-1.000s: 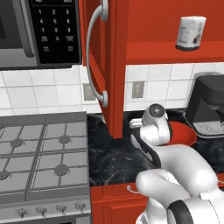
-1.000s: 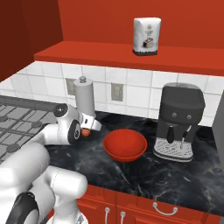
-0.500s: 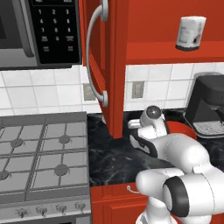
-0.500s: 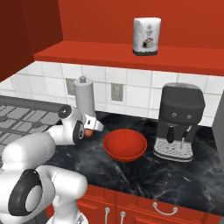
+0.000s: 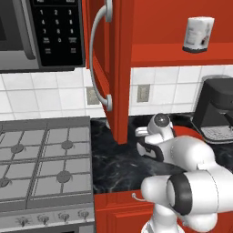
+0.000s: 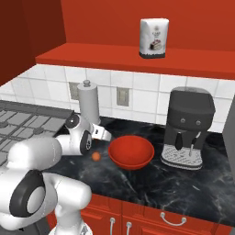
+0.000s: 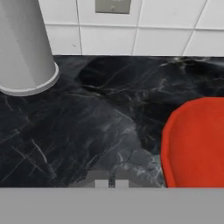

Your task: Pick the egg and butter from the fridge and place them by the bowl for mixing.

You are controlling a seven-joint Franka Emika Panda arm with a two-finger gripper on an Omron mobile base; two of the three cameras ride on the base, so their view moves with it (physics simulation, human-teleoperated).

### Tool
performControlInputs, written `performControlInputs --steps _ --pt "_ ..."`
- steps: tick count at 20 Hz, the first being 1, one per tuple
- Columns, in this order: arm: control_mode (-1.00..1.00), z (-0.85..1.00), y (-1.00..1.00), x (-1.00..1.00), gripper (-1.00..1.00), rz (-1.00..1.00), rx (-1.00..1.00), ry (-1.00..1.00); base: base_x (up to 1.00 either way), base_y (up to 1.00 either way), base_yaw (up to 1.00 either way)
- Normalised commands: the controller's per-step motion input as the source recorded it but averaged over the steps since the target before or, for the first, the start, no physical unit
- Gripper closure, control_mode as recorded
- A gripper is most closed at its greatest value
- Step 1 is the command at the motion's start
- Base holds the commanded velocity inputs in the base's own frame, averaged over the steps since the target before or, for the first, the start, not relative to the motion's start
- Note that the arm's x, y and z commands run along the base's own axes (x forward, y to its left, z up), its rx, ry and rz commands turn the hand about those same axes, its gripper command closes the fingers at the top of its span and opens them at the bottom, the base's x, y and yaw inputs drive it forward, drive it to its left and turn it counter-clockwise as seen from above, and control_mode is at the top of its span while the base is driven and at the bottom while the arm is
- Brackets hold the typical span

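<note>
Egg [image 6: 96, 156] on counter [image 6: 183, 183] | beside bowl [image 6: 131, 152] | claw [image 7: 111, 183] shut

Near the one red bowl [image 6: 131, 152] sit one egg [image 6: 96, 156], one black coffee machine [image 6: 188, 128] and one grey paper-towel holder [image 6: 88, 104]. Above the bowl, one white bag [image 6: 153, 38] stands on the shelf. Left of the bowl are one stove [image 5: 41, 159] and one microwave [image 5: 41, 34].

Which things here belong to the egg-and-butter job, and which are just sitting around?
Part of the job:
egg, on the counter left of the bowl
bowl
gripper, shut, above the egg

Just sitting around:
coffee machine
paper towel holder
stove
microwave
white bag on the shelf
</note>
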Motion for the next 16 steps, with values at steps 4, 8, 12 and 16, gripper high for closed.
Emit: performControlInputs --steps 4,8,12,16 --pt "-1.00 -0.06 0.00 0.07 1.00 0.00 0.00 0.00 0.00 0.00 0.00" --pt "-1.00 0.00 0.00 -0.08 -1.00 0.00 0.00 -0.01 0.00 0.00 0.00" --pt "-1.00 0.58 0.00 -0.93 -1.00 0.00 0.03 -0.17 0.00 0.00 0.00" --pt "-1.00 0.95 0.00 -1.00 -1.00 0.00 0.12 -0.13 0.00 0.00 0.00"
